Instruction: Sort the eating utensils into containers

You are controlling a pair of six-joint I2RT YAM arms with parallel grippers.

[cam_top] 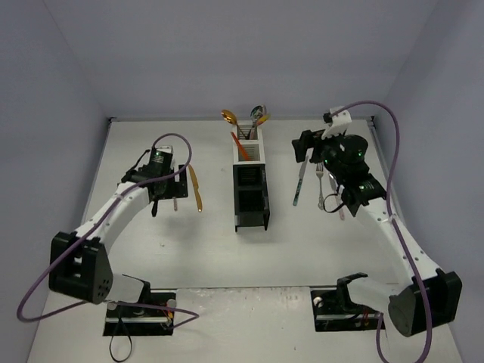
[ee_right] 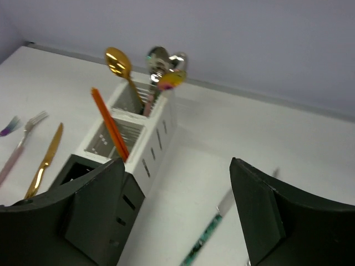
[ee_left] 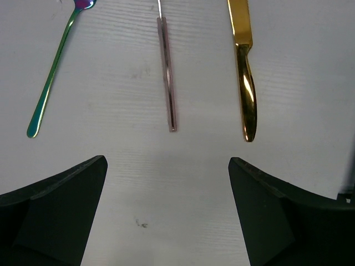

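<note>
**Bins.** The containers stand as one joined row at mid-table, running front to back. The two white slatted ones are toward the back wall, and the two black ones are toward the arm bases.
- Far white bin: a gold spoon and silver spoons, bowls up, leaning out above the rim.
- Second white bin: an orange utensil, tilted, with its end poking over the rim.
- Black bins: too dark inside to read.

**Left side.** The left gripper hovers over the table. Its fingers are spread as wide as they go, with nothing between them and nothing held. Just beyond the fingertips lie three pieces, side by side but apart, handles toward the gripper:
- a rainbow fork, farthest from the bins;
- a pink-handled fork in the middle;
- a gold knife, nearest the bins.

A strip of bare table shows between the gold knife and the row.

**Right side.** The right gripper is raised off the table and angled toward the bins. Its jaws stand well apart and grip nothing. Near it a teal-handled knife lies flat, with a silver fork just beside it toward the right wall. Both are well apart from the bins, with bare surface between.

**Edges.** The table runs into walls at the back and on both sides. The far end of the row stands near the back edge without touching it. The broadest bare stretch lies between the black end of the row and the arm bases.
</note>
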